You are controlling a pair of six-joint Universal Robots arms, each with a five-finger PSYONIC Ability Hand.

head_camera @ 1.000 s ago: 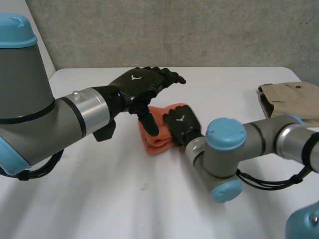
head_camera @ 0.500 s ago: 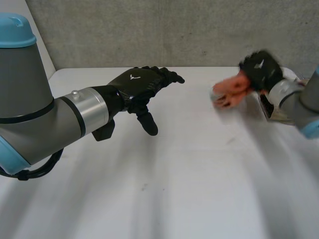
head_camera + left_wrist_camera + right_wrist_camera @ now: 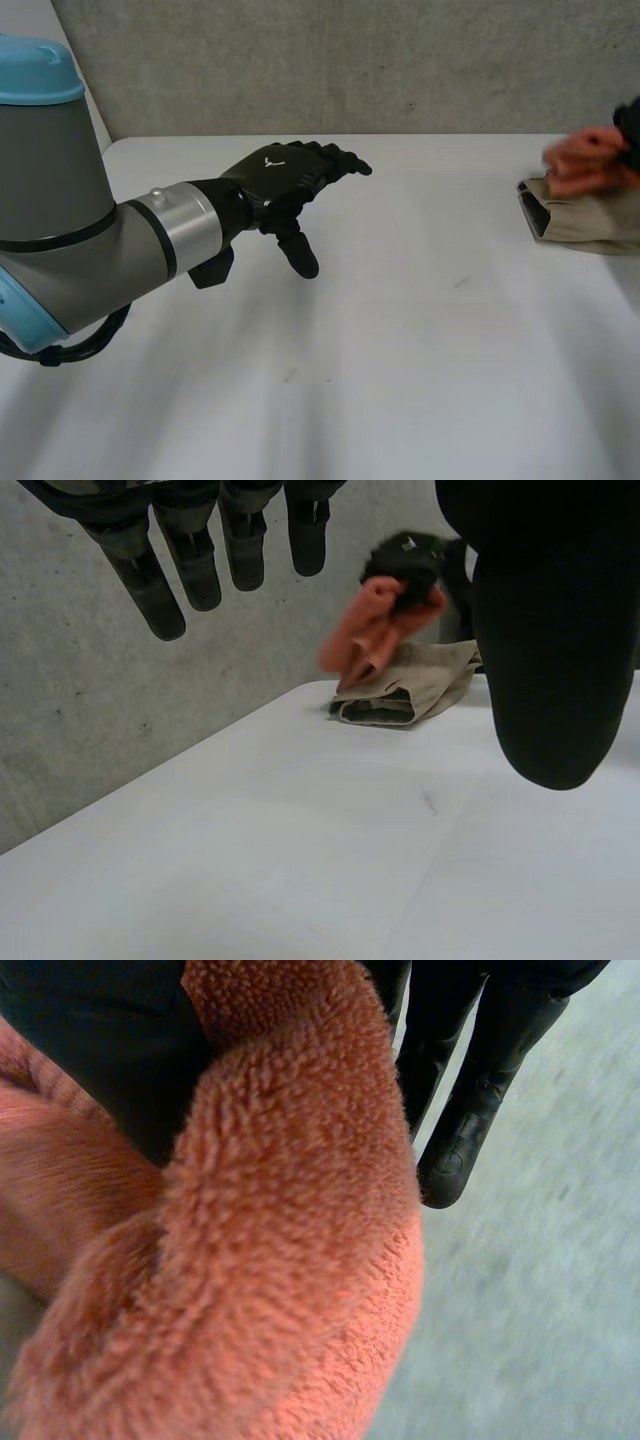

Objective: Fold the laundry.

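Your robot's right hand [image 3: 405, 560] grips the bunched orange fleecy cloth [image 3: 280, 1260], pinched between its fingers and thumb. It holds the cloth in the air just above the folded beige garment [image 3: 585, 215], which lies at the right side of the white table [image 3: 400, 350]. You can see the left hand [image 3: 280, 180] well apart from both, hovering over the table's middle left. Its fingers are straight and spread, the thumb points down, and it holds nothing.
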